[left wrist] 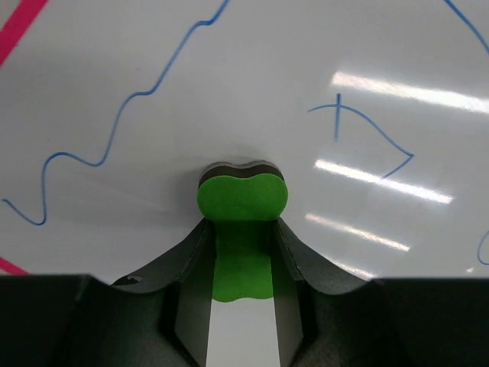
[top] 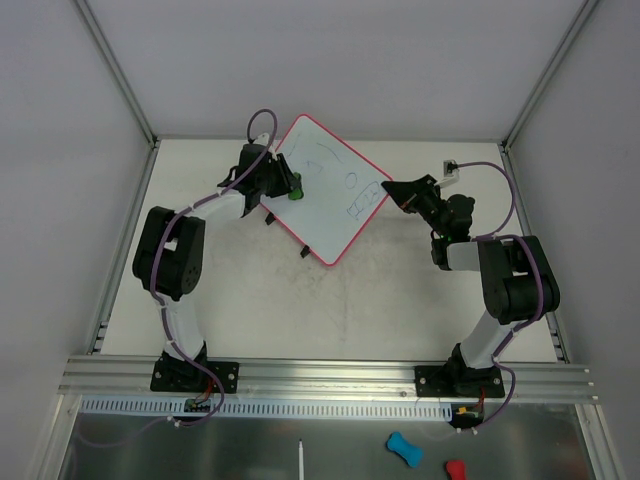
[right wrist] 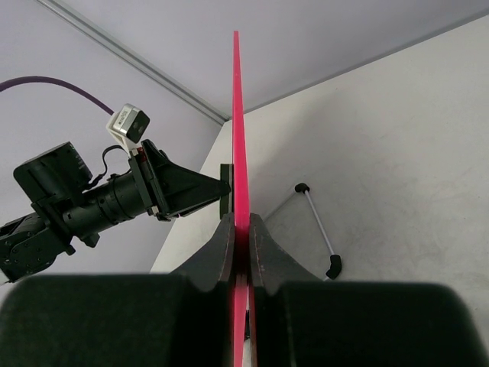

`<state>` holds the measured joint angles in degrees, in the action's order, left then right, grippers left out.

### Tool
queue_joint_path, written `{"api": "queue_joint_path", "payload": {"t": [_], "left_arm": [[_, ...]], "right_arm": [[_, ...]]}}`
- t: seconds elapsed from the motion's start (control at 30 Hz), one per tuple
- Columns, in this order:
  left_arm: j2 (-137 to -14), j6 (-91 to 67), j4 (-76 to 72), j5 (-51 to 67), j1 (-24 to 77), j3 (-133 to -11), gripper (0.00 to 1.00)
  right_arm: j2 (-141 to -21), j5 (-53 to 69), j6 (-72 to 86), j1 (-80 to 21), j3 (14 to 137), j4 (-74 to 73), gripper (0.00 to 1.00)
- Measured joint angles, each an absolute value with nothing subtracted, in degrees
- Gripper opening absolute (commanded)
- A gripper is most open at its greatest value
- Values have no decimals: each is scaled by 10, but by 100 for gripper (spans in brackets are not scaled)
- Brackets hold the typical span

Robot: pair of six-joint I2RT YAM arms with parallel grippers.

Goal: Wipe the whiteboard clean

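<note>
The whiteboard, white with a pink-red frame, is propped up at an angle in the back middle of the table and carries blue scribbles. My left gripper is shut on a green eraser, whose dark felt face presses against the board's surface between a wavy blue line and a blue loop. My right gripper is shut on the board's right corner. In the right wrist view the frame runs edge-on between the gripper's closed fingers, and the board's wire stand with black feet rests on the table.
A small white box with a cable sits on my right arm's wrist. In front of the arm bases, a lower shelf holds a blue eraser, a red one and a white stick. Grey walls enclose the table on three sides.
</note>
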<state>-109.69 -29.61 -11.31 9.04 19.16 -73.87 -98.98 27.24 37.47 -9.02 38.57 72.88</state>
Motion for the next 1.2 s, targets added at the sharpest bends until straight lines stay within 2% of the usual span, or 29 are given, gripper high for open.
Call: {"api": "queue_joint_path", "payload": {"t": [0.4,0.83,1.2], "left_arm": [[-1110,-320,-66,120,167,-771,0],[-1189,-272,-23,154,160,-938,0],[-1188,-200,-24,141,183,-942,0]], "right_arm": [[-990,275,376,-91,386,734,0],[-990,276,379,-92,386,735,0],[-990,274,381,-92,386,731,0]]}}
